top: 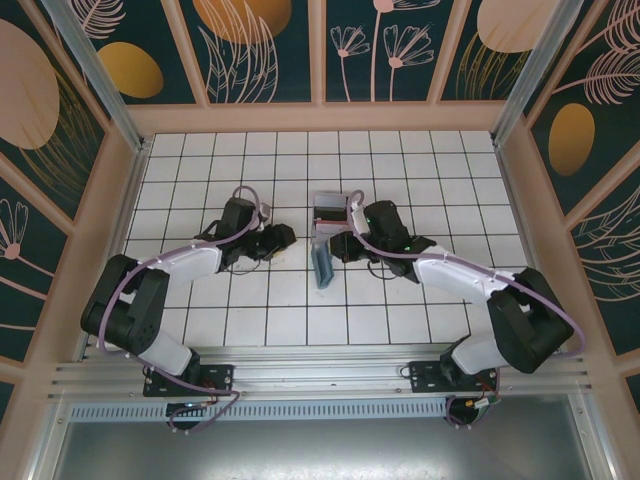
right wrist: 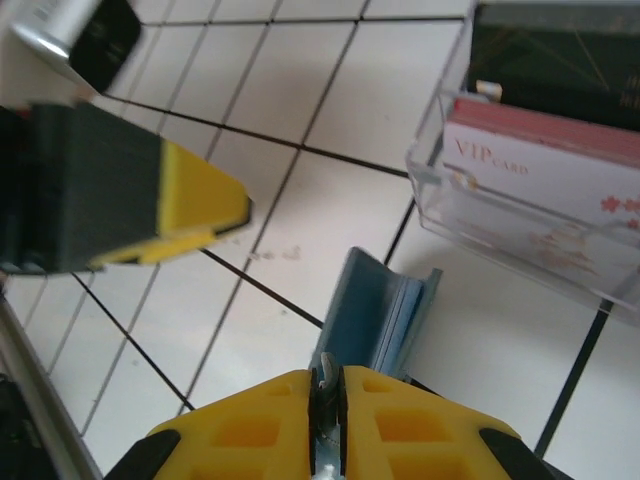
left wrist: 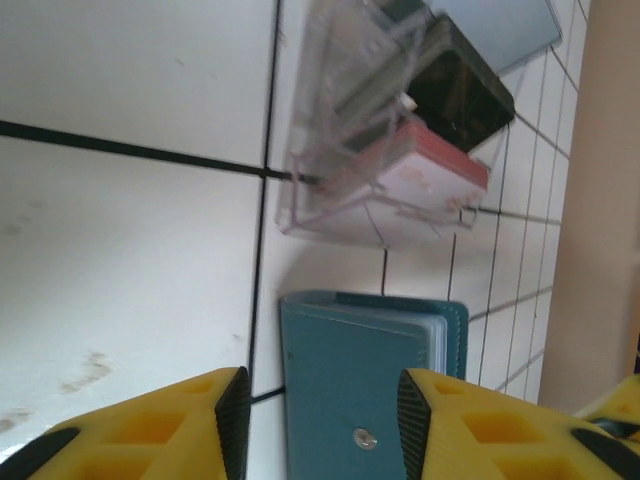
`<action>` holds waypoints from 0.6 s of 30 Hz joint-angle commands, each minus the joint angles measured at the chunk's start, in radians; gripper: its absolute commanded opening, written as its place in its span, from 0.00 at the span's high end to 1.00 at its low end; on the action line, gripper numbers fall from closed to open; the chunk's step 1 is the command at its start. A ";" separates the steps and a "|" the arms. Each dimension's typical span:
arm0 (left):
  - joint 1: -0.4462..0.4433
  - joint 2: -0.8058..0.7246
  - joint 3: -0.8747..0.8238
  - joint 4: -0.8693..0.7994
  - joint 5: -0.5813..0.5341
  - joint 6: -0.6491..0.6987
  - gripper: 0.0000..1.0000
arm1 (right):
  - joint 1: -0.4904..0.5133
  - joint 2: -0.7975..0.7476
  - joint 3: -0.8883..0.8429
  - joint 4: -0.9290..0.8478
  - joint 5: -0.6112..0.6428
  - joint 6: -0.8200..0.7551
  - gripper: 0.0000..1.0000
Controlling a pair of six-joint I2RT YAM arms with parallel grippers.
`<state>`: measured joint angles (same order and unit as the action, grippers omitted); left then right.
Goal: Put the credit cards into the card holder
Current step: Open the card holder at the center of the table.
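Just behind the flat teal-blue bifold card holder (left wrist: pixel 350 370) stands a small clear plastic box (left wrist: pixel 330 190), touching or nearly touching it. The box holds the credit cards upright: a pinkish-red and white card (right wrist: pixel 540 165) printed "VIP card" at the front and a dark grey-black card (right wrist: pixel 560 60) behind it. In the overhead view the box (top: pixel 330 210) sits on the far side of the card holder (top: pixel 322 262), which stands on its edge near the middle of the table, slightly fanned so the lighter blue leaves show. A small metal snap sits on its cover.

The right gripper (right wrist: pixel 328 385) has its yellow fingers pressed together on a thin edge of the card holder (right wrist: pixel 385 310), clamping it from the right side. The left gripper (left wrist: pixel 322 390) has its yellow fingers apart with nothing between them; it faces the card holder's cover from the left, close to it. Its dark-padded finger (right wrist: pixel 150 190) shows in the right wrist view, off to the left of the card holder and apart from it.

Both arms meet over the middle, so the box is partly hidden from above by the right gripper (top: pixel 335 248), with the left gripper (top: pixel 283 238) just across.

Underneath is a white tiled tabletop (top: pixel 250 310) with dark grout lines and a few faint brown smudges (left wrist: pixel 85 370). Pale wooden frames hold dark teal wall panels (top: pixel 260 50) painted with leaves and orange discs, and an aluminium rail (top: pixel 320 375) runs along the near edge.
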<state>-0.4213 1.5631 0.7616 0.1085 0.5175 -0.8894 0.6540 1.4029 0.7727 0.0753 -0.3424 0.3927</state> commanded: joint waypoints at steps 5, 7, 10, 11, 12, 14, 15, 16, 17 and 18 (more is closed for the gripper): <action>-0.074 -0.005 0.080 -0.088 -0.018 0.087 0.40 | -0.006 -0.001 0.010 0.034 -0.008 0.051 0.84; -0.080 0.005 0.068 -0.093 -0.026 0.074 0.40 | -0.006 0.002 0.008 0.042 -0.010 0.058 0.84; -0.086 0.026 0.026 -0.070 -0.024 0.045 0.43 | -0.005 0.002 0.012 0.036 -0.006 0.060 0.84; -0.091 0.027 0.015 -0.061 -0.024 0.037 0.43 | -0.005 -0.001 0.012 0.035 -0.005 0.060 0.84; -0.097 0.025 0.005 -0.050 -0.025 0.028 0.43 | -0.005 -0.005 0.011 0.032 -0.002 0.059 0.84; -0.113 0.020 -0.007 -0.027 -0.025 0.010 0.44 | -0.005 -0.007 0.011 0.031 0.002 0.055 0.84; -0.117 0.022 -0.010 -0.022 -0.027 0.005 0.44 | -0.005 -0.004 0.010 0.031 0.003 0.054 0.84; -0.122 0.027 -0.008 -0.018 -0.027 0.001 0.44 | -0.006 -0.001 0.009 0.032 0.003 0.054 0.84; -0.126 0.033 -0.007 -0.015 -0.027 -0.002 0.45 | -0.007 0.001 0.005 0.037 0.003 0.057 0.84; -0.131 0.037 -0.008 -0.011 -0.027 -0.006 0.45 | -0.006 0.001 0.000 0.044 0.001 0.060 0.84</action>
<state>-0.5385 1.5791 0.7612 0.0685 0.4961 -0.8715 0.6540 1.3960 0.7731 0.0830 -0.3416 0.4335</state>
